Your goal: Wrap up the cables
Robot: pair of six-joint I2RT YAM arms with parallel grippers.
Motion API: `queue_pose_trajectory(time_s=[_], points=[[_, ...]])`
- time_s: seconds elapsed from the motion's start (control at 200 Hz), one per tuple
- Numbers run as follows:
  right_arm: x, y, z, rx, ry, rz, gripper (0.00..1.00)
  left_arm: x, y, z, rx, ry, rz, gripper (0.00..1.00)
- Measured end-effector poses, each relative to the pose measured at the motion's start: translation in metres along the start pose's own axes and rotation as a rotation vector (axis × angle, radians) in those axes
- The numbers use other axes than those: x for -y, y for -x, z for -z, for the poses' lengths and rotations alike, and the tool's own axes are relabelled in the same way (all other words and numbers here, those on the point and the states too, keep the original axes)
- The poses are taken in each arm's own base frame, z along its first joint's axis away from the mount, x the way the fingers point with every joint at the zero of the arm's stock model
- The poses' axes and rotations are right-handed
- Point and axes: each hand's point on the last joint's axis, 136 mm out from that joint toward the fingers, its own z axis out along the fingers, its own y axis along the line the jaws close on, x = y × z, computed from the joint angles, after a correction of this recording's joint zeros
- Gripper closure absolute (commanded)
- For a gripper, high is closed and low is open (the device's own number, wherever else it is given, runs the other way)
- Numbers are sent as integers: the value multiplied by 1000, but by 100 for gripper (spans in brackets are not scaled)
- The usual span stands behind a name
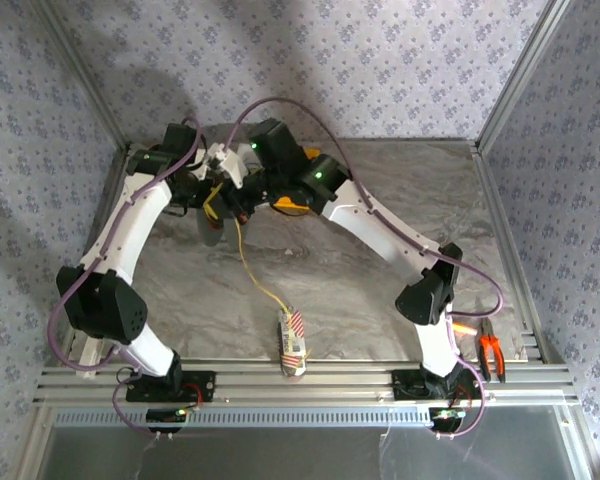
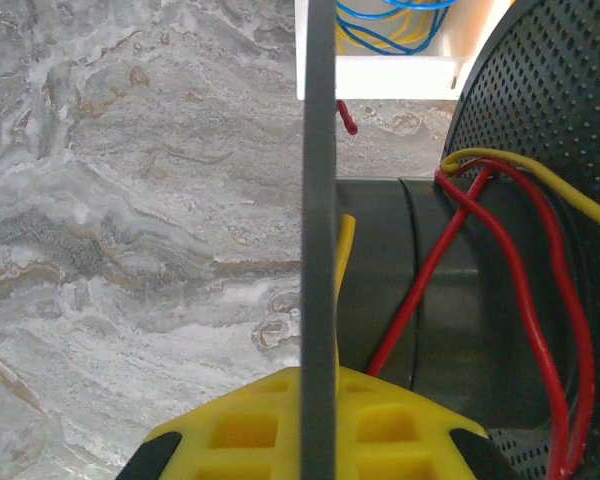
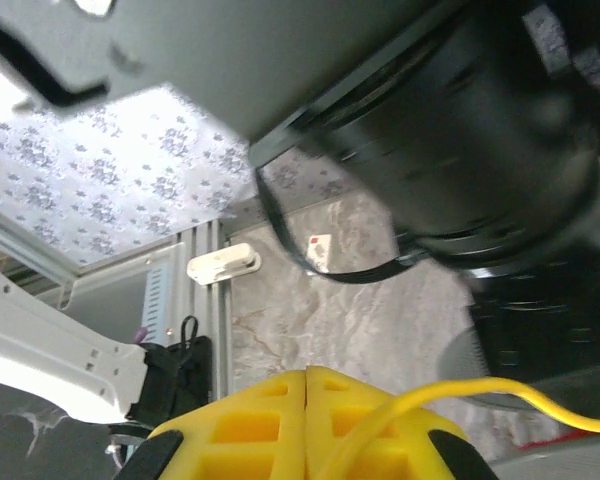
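Observation:
The cable (image 1: 252, 275) is a thin yellow strand running from a small box (image 1: 292, 345) at the near edge up to where both arms meet at the far left. My left gripper (image 2: 318, 375) is shut on the thin grey flange (image 2: 318, 200) of the black spool (image 2: 450, 300), seen edge-on between the yellow fingers. Red wire (image 2: 430, 270) and yellow wire (image 2: 550, 180) lie wound on the spool's core. My right gripper (image 3: 307, 372) is shut, and the yellow cable (image 3: 450, 392) leaves its fingers toward the right.
Orange-handled pliers (image 1: 490, 352) lie on the rail by the right arm's base. A white box (image 2: 380, 60) of blue and yellow wire sits beyond the spool. A dark round body (image 3: 480, 150) hangs close above the right gripper. Metal frame posts and papered walls ring the marble table (image 1: 380, 250).

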Motion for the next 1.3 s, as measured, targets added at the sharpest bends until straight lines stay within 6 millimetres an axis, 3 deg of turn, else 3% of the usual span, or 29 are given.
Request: queue_pose_trajectory(time_s=[0.125,0.265,0.395,0.61,0.735,0.83,1.004,1.134,1.299], points=[[-11,-10,-18,-7,30,-3,100,-9,5,6,8,-8,47,100],[-21,-45,-39,-47,64,-29,100,-33,11,12,25,8,129,100],[-19,-70,-46,-66,68,-49,100,-49,14,20,46,-9,213,100],[-10,-88,-51,-66,67,-62,100,-53,36,59,196,-103,332,100],[12,-96,-45,-73,39,-96,100,-51,61,99,339,-175,360,100],[41,-96,-31,-58,-2,-122,100,-49,73,132,449,-239,373,100],[100,-90,5,-11,-104,-143,100,-42,73,184,573,-370,392,100],[136,-75,32,39,-163,-129,100,-30,63,199,587,-489,396,100],[170,-59,49,76,-203,-98,98,-23,53,194,546,-602,421,100]])
